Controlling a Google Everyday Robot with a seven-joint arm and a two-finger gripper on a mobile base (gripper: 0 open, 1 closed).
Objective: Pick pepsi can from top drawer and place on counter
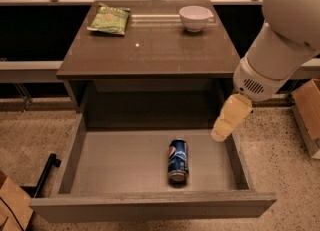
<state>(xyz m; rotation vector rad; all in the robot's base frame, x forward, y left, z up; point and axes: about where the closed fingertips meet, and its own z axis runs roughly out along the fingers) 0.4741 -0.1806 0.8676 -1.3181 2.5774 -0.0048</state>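
The pepsi can [178, 161] lies on its side on the grey bottom of the open top drawer [120, 165], right of the middle, with a silver end toward the front. The counter [150, 45] is the dark glossy top above the drawer. My gripper [220, 134] hangs from the white arm at the right. It is over the drawer's right side wall, near the back, to the right of the can and above it. It does not touch the can.
A green snack bag [110, 20] lies at the counter's back left and a white bowl [195, 17] at its back right. A cardboard box [307, 112] stands on the floor at the right. A black bar [45, 175] lies left of the drawer.
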